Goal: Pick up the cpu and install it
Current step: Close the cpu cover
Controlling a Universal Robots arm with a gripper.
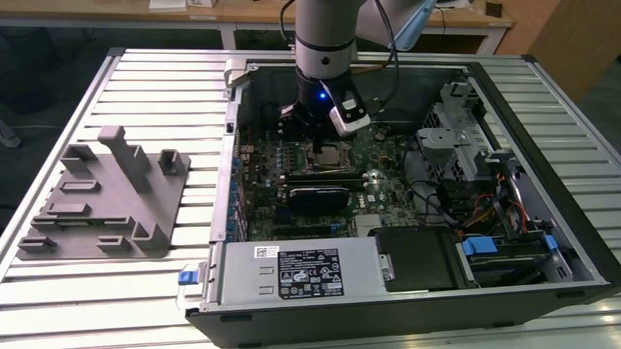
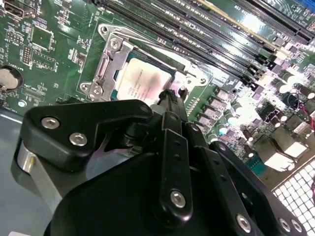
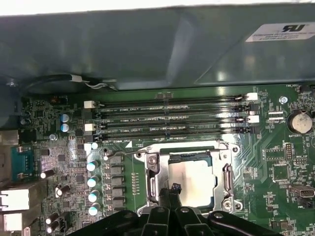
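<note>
Pincer (image 3: 173, 189) pressed together, its tips at one edge of the cpu (image 3: 194, 179), which lies flat inside the metal socket frame (image 3: 228, 172). Memory slots (image 3: 167, 118) run just beside that frame, the case wall (image 3: 147, 49) rising close beyond them. In the exterior view the case (image 1: 388, 323) lies open-topped on the slatted table (image 1: 145, 80)

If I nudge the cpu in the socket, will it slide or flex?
Probably stiff: the cpu is a flat, metal-topped square. Likely light, since it looks thin. Sitting inside the socket frame, it probably won't slide sideways.
</note>
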